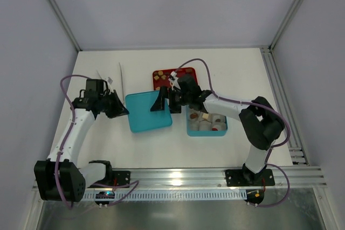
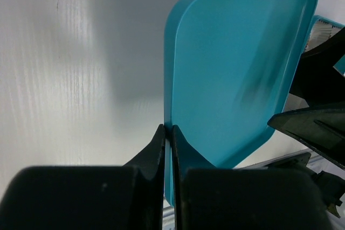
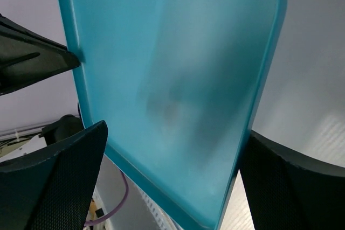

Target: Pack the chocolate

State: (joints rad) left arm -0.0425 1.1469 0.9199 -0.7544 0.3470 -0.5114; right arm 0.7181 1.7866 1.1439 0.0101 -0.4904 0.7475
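The left gripper (image 2: 168, 136) is pinching the near edge of the teal lid (image 2: 237, 63), its two fingers pressing together on the thin rim while the flat panel is stretching away ahead of it. The right gripper (image 1: 160, 102) is facing it from the lid's far end with its fingers spread wide, the panel lying between them; whether either pad is touching the plastic cannot be told. The chocolate (image 1: 161, 78) is lying as small brown and tan pieces on the red tray (image 1: 188, 71) just beside the right gripper. Under the right arm, a teal box (image 1: 221, 132) is holding pale paper cups (image 1: 215, 118). Thin white strips (image 1: 122, 82) are lying on the white table (image 1: 242, 79) near the left gripper.
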